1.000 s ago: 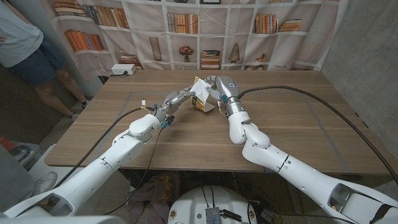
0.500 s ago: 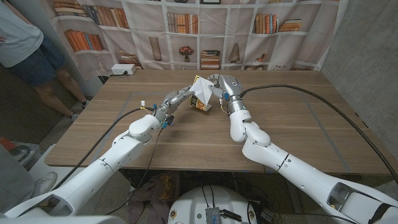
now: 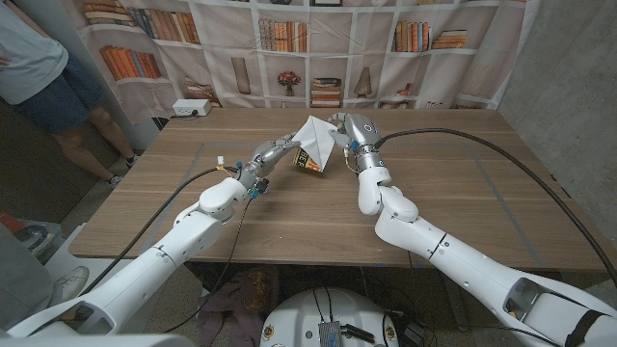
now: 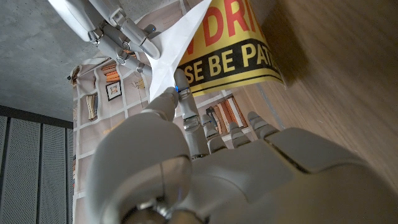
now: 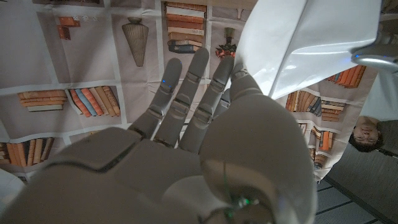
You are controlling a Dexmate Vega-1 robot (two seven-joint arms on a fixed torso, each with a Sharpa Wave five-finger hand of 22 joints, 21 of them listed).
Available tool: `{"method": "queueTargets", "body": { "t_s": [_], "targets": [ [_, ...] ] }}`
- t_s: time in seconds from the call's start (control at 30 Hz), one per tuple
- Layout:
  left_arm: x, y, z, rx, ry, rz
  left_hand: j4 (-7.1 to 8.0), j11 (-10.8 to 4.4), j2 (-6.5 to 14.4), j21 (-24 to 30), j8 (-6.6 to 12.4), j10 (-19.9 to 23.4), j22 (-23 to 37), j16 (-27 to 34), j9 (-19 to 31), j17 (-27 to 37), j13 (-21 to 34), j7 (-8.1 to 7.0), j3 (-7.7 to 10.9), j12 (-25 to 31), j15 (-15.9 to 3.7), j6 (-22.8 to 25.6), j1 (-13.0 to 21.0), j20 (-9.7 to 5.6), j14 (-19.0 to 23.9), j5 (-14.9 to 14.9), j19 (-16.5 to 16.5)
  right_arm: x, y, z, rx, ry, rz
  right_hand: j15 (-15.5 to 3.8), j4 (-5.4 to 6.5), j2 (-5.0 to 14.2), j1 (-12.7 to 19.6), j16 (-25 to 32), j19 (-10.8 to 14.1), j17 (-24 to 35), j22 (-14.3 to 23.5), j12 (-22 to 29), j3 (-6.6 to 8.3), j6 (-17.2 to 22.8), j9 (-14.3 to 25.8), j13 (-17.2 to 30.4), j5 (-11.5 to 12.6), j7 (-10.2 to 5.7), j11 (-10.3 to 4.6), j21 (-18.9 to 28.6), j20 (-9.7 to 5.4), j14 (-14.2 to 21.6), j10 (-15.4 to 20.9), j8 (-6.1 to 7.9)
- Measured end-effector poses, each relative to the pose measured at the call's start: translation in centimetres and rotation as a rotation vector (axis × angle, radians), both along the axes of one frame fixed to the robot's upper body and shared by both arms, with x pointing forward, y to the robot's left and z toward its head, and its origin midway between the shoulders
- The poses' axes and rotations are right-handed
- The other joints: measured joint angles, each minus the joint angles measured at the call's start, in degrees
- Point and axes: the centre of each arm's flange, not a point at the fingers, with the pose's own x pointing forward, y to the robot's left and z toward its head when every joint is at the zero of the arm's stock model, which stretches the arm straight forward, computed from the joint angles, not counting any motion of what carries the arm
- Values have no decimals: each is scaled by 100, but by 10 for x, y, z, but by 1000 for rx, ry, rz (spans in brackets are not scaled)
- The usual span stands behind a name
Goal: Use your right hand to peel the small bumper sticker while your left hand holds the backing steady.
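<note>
The small bumper sticker is yellow and black with red and yellow lettering and hangs just above the table's middle. A white layer stands up from it as a raised triangle. I cannot tell whether this is the backing or the sticker's underside. My left hand pinches the sheet's left edge, thumb on the white fold. My right hand pinches the white layer's right corner from the right side, its other fingers spread. Its fingertips also show in the left wrist view.
The wooden table stretches wide on both sides of the hands. A white power strip lies at the back left edge. A person stands off the table's left corner. Black cables trail along both arms.
The right hand has pulled the white corner away to the right. More white now shows above the yellow sticker. The left hand has stayed put.
</note>
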Motion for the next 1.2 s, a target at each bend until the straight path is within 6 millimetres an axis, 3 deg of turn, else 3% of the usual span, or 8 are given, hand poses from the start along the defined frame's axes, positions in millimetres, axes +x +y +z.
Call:
{"method": "queueTargets", "body": {
  "t_s": [0.77,1.2],
  "targets": [
    [-1,4,-4,-19,-2,11,24,-36,-68,0,-1,-12,0,-22,-2,0,0,0,72,-45,0,0,-68,-1,0,0,3,8,-7,2,26,23,-32,10,0,0,0,0,0,1,-27,-1,0,10,0,0,0,10,10,42,0,10,7,0],
    [-3,6,-7,-29,-4,21,14,-55,-67,0,-1,7,0,-22,-17,1,0,0,81,-45,0,0,-68,-20,0,0,23,16,-24,9,79,34,-91,10,0,-23,23,-21,0,1,-26,-2,0,31,-1,0,0,31,31,87,0,10,27,0]
  ]
}}
